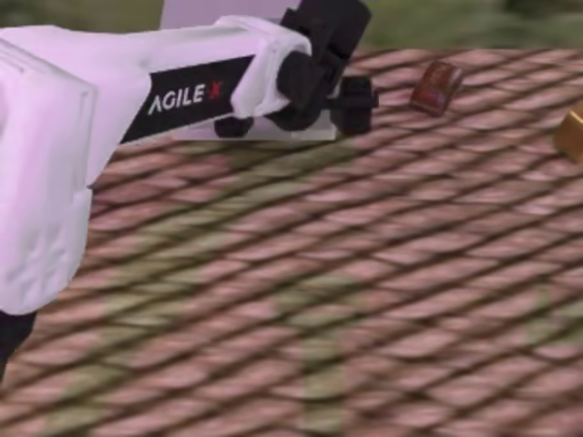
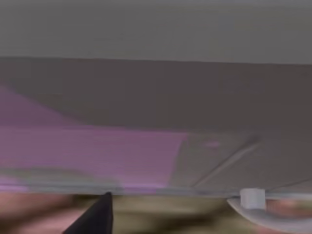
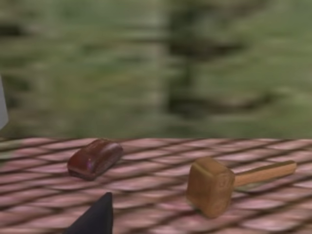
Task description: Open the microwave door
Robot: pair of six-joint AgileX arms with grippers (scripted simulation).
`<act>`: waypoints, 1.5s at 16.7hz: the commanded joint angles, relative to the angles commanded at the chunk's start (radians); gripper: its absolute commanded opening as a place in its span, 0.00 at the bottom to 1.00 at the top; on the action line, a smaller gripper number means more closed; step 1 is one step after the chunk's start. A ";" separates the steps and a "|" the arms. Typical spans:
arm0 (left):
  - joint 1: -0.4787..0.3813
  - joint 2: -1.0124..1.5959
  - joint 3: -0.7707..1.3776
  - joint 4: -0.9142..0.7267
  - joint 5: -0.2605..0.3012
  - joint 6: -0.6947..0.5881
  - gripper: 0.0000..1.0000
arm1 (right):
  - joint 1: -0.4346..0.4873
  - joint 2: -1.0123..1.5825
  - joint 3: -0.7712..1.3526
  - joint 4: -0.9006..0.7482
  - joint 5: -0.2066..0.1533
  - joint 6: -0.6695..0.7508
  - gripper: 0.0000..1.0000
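Observation:
The pale lavender microwave (image 1: 211,13) stands at the table's far edge, left of centre, mostly covered by my left arm. My left gripper (image 1: 353,96) is at the microwave's right front corner, low by its base strip (image 1: 291,132). The left wrist view is filled by the microwave (image 2: 156,92) from very close: a grey panel with a purple-tinted area (image 2: 87,151). Beside it sits a pale curved bar with a small white block (image 2: 252,198). I cannot make out the microwave door or its handle as such. My right gripper (image 3: 99,217) is outside the top view.
A small reddish-brown block (image 1: 435,86) (image 3: 94,158) lies right of the microwave. A wooden mallet (image 1: 572,133) (image 3: 212,185) lies at the table's right edge. The tabletop (image 1: 364,291) has a pink woven pattern.

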State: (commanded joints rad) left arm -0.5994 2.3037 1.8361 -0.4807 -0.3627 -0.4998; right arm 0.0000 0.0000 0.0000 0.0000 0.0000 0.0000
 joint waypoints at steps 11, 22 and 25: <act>0.012 0.032 0.020 0.022 0.007 0.010 0.55 | 0.000 0.000 0.000 0.000 0.000 0.000 1.00; 0.012 0.032 0.020 0.022 0.007 0.010 0.00 | 0.000 0.000 0.000 0.000 0.000 0.000 1.00; 0.012 0.032 0.020 0.022 0.007 0.010 0.00 | 0.000 0.000 0.000 0.000 0.000 0.000 1.00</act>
State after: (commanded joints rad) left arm -0.5878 2.3353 1.8557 -0.4588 -0.3554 -0.4897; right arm 0.0000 0.0000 0.0000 0.0000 0.0000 0.0000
